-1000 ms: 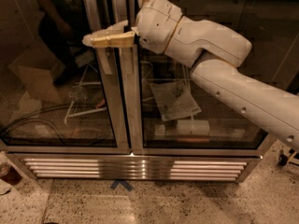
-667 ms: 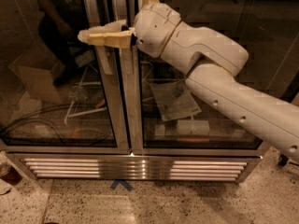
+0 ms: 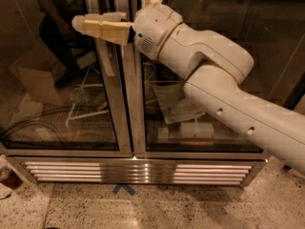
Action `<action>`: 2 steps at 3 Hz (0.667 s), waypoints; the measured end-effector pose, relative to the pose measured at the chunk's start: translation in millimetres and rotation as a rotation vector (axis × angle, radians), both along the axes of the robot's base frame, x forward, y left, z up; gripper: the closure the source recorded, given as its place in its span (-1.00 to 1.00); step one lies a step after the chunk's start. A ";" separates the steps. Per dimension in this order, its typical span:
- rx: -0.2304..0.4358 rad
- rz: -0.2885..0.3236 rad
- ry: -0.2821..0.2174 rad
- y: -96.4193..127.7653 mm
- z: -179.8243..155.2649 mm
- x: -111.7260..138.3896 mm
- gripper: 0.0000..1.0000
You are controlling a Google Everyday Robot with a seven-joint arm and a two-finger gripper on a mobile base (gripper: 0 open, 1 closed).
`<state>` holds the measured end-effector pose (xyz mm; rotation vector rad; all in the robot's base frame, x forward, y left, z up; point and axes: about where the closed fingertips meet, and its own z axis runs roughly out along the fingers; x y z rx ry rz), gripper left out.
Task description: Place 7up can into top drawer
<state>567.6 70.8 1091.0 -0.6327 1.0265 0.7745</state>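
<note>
Hanging high across the view, the arm [image 3: 209, 75] carries its tool [image 3: 81, 24] level and pointing left, in front of the metal posts [image 3: 125, 104] where two glass doors [image 3: 52, 89] meet. The tool is fully open, and no 7up can shows in it, beside it or anywhere else in view. No top drawer is in sight either. What faces the camera is a glass-fronted cabinet with a slatted grille [image 3: 138, 171] along its foot, a speckled floor [image 3: 190, 206] below, and a small blue mark [image 3: 123, 189] on that floor near the middle.

Judging by this, the raised, level pose looks like a way of holding the arm clear of the cabinet while the base finds its place, not a reach for anything: the tool is near the posts but aimed along the doors, not at them. The placing has not begun, and the drawer must first come into view. The likeliest risk is brushing the glass or the frame.
</note>
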 end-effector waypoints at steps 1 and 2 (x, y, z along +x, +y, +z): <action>0.001 0.002 0.001 0.3 0.2 -0.2 -1.00; -0.001 0.009 0.020 3.2 0.2 -0.8 -1.00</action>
